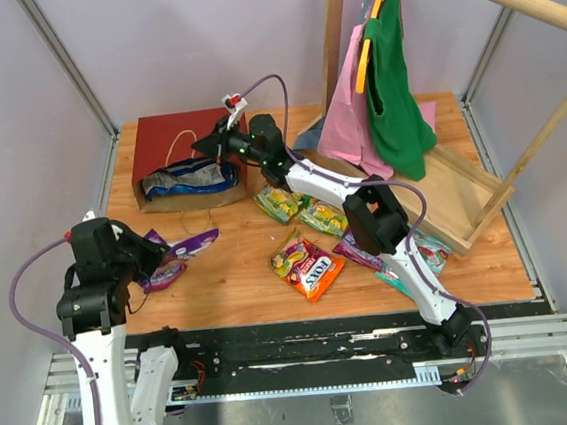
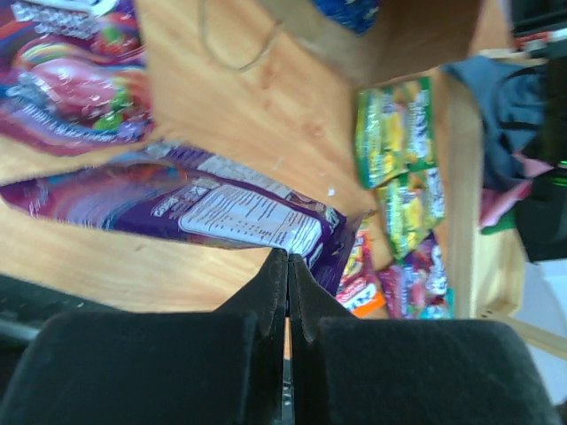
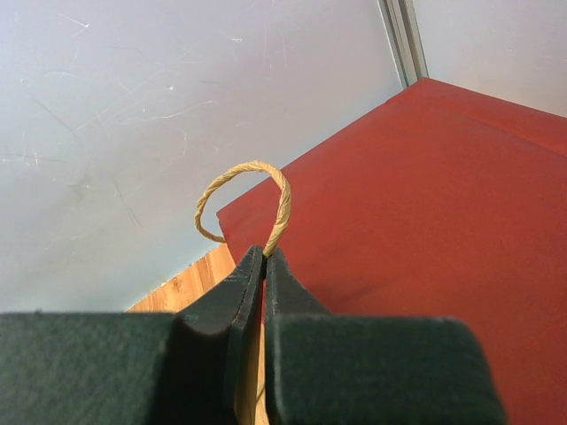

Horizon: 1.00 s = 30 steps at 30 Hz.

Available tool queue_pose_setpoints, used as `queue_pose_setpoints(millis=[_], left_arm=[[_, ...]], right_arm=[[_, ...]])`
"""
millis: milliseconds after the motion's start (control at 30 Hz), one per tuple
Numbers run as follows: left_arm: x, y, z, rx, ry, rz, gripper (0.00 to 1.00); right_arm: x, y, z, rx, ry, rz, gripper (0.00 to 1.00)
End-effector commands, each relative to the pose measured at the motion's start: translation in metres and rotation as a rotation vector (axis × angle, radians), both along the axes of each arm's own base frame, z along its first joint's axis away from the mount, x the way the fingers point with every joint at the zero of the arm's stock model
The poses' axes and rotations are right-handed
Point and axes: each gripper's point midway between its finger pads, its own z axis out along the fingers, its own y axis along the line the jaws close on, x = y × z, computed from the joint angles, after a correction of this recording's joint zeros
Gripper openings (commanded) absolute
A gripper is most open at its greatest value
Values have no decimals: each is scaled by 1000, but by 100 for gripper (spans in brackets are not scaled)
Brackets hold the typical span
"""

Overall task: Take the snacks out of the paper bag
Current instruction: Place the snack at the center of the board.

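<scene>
Dark red paper bag lies on its side, with a blue packet in its mouth. The right gripper is pinched on the bag's twine handle. In front of the bag, the left gripper is squeezed closed at the edge of a purple packet, nipping it. Green packets and an orange packet lie off to the bag's right.
</scene>
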Motion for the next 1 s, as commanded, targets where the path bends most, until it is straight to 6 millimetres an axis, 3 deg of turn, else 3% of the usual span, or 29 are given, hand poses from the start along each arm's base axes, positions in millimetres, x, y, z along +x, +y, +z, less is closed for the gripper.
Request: queue_pose_setpoints(millis=[0,200,433,633,800,967], left_arm=[[-13,21,-18,113,52,64,0],[-12,27,-45,161,113,52,1],[26,18,-57,177,116,29,0],[45,-12,-69,300,176,10,1],[40,-32,-99,400,294,-50,0],[34,-56,-123,326,313,-143,1]], right_arm=[[3,4,4,8,-9,-19,1],[-2,20,-5,-8,-3,-10,1],[-4,30,-13,-12,8,-14,1],[-1,26,-11,-34,-18,-27,1],[4,21,-10,-28,-16,-33,1],[9,14,-13,-21,-7,-42,1]])
